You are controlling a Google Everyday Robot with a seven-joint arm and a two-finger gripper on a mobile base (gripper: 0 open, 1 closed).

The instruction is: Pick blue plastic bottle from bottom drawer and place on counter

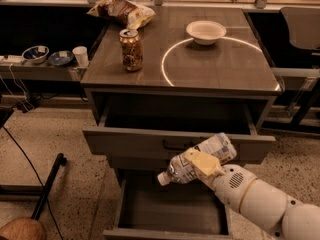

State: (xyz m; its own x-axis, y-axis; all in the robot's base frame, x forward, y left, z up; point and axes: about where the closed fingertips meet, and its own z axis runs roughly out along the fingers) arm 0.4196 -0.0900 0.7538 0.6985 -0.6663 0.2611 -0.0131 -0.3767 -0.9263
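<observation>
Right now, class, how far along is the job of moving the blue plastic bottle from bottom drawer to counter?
Done: the blue plastic bottle is out of the open bottom drawer. In hand: the gripper grips it, tilted, cap lower-left, above that drawer. Left: raise it and set it on the counter.

Speckled floor (60,129) spreads left of the claw (201,164), which hangs before the grey cabinet (125,141). A dark side shelf (45,71) stands far upper left and a dark chair (300,26) upper right.
</observation>
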